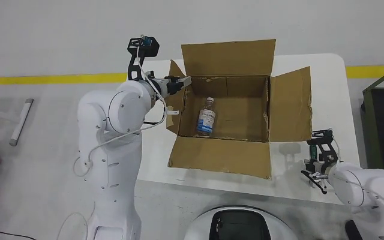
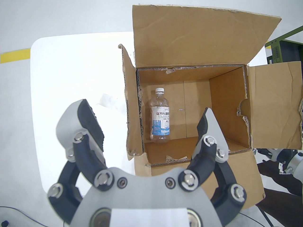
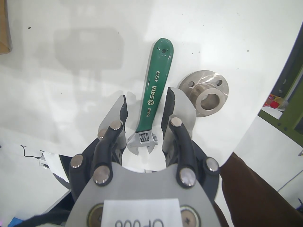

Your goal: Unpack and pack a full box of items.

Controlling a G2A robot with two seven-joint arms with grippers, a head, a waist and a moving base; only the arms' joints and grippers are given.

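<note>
Right wrist view first: what has the claw got?

– Nothing gripped. Your right claw (image 3: 147, 95) is partly spread, and its two fingers straddle the green handle of a wrench (image 3: 156, 81) with a gap on each side. The wrench lies flat on the white worktop (image 3: 71, 76), its steel head toward the wrist. A round metal flange (image 3: 209, 93) sits just beside one finger.

– And the other one?

– Your left claw (image 2: 145, 106) is spread wide and holds nothing. It hangs above the left wall of the cardboard box (image 2: 201, 48).

– Where is the box's load?

– One clear bottle (image 2: 160, 116) with a white cap and a blue-and-white label lies on its side on the box floor, close to that left wall. In the top view the box stands mid-worktop with its flaps open. Your right claw is near the near end of the right flap, by the worktop's edge.
</note>
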